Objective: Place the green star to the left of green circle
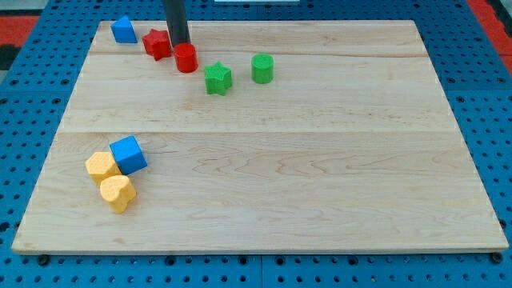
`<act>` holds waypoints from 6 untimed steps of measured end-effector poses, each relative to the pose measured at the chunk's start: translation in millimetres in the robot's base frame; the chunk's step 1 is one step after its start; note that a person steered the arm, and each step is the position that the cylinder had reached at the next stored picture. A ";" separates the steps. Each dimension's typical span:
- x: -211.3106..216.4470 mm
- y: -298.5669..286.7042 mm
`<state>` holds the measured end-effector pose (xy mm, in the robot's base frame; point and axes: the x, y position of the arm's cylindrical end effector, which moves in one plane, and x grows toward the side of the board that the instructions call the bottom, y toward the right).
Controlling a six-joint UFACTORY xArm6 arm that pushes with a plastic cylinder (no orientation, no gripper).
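My tip (180,45) touches the red cylinder (186,58); green star (217,78) lies lower right; no hand fitted.

**The rod, as you see it**

At the upper left of the frame you see only a straight, dark grey rod. Its surface looks smooth and plain. My tip (180,44) is its blunt lower end.

no text, labels or nos. readable
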<state>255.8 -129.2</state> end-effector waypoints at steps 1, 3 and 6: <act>-9.0 13.2; 44.5 53.9; 61.8 33.6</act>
<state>317.6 -95.6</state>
